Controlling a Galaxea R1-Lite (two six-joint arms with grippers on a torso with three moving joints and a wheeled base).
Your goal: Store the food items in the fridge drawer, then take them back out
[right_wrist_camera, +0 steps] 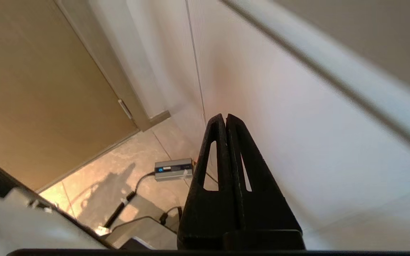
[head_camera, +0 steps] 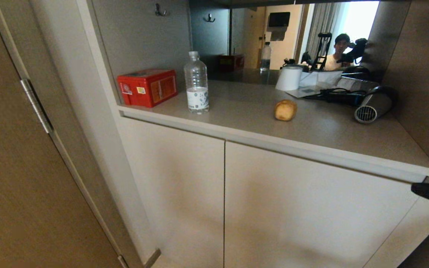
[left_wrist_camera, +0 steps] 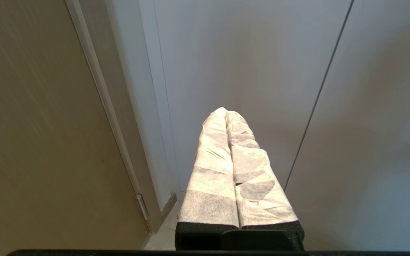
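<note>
One potato (head_camera: 285,110) sat upright-ish on the counter (head_camera: 322,134), right of the bottle (head_camera: 196,83).
Both claws, left gripper (left_wrist_camera: 226,112) and right gripper (right_wrist_camera: 224,116), were clenched empty before the cabinet doors (head_camera: 292,208).

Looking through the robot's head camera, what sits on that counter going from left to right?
Red box → water bottle → potato → hair dryer. The white paper roll at the back sits over the potato, so I left it out.
</note>
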